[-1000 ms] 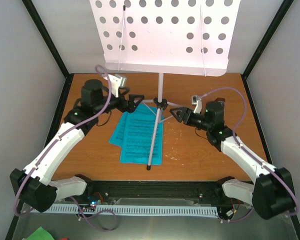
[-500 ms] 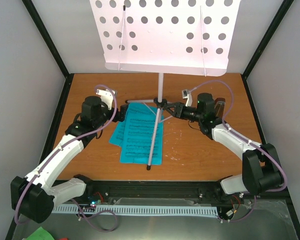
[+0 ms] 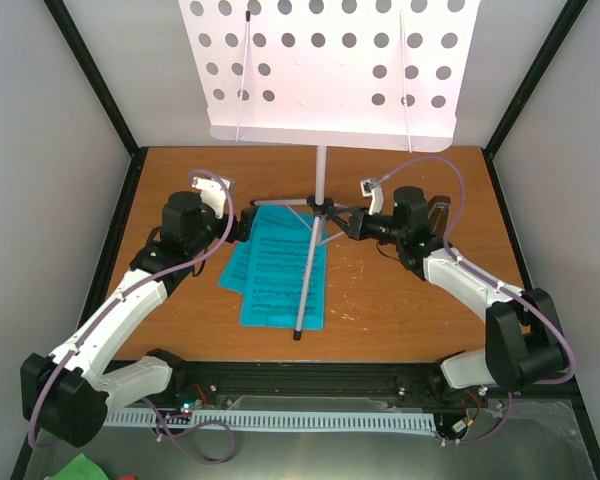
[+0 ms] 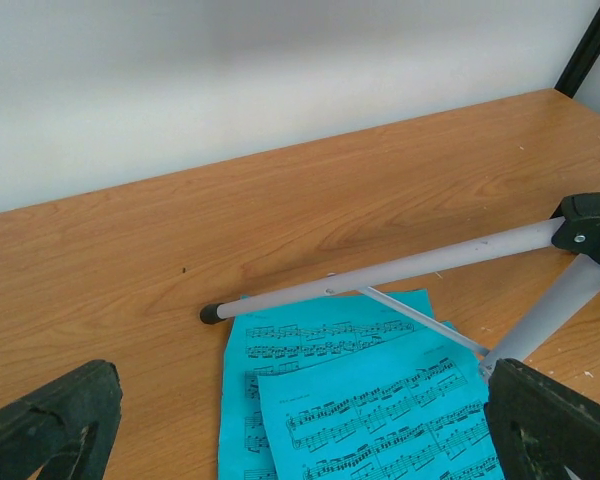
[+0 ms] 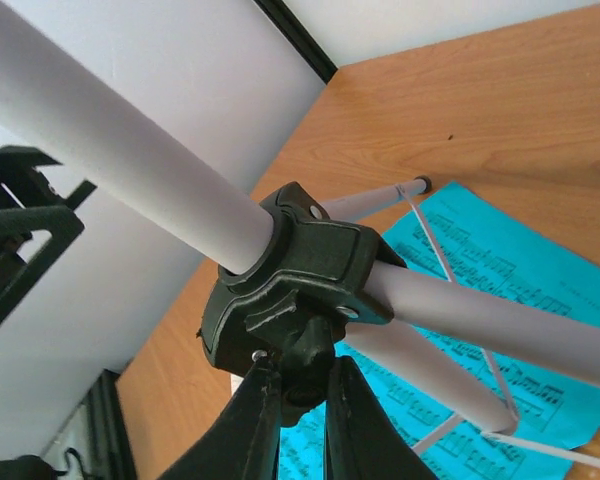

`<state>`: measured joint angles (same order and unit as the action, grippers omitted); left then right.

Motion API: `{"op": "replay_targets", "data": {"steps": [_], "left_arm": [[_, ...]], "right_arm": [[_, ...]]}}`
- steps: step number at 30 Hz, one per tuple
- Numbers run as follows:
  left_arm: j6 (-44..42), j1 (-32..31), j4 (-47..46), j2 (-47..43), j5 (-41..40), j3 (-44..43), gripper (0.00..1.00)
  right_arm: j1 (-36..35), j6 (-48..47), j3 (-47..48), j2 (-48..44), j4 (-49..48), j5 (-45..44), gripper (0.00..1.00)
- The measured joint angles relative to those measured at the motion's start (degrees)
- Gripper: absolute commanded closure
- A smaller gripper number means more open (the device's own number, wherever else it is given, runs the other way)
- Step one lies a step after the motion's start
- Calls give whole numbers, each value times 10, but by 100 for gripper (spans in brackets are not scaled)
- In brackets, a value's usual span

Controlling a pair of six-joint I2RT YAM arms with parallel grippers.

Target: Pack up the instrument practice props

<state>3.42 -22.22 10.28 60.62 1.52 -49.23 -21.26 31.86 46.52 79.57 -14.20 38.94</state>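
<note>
Wooden table [image 3: 400,300] — blue music sheets [image 3: 270,270] lie flat near centre, overlapping — music stand [image 3: 330,120] sits w/ tripod legs across them.

Bright, even light; the music stand [image 3: 330,70] glares white overhead and blurs in the right wrist view.

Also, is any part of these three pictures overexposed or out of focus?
Top external view: the stand's desk is washed out almost to white. Left wrist view: evenly lit, the blue sheet music is sharp enough to show the notes. Right wrist view: the stand's pole, close to the lens, is bright and soft, while the black hub is sharper.
</note>
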Motion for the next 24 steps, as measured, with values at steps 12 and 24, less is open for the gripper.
{"op": "replay_targets", "data": {"steps": [12, 24], "left_arm": [[0, 0, 0, 0, 7, 0, 0], [0, 0, 0, -1, 17, 0, 0]], "right_arm": [[-17, -289, -9, -28, 24, -73, 97], [-55, -548, -10, -46, 37, -207, 96]]}}
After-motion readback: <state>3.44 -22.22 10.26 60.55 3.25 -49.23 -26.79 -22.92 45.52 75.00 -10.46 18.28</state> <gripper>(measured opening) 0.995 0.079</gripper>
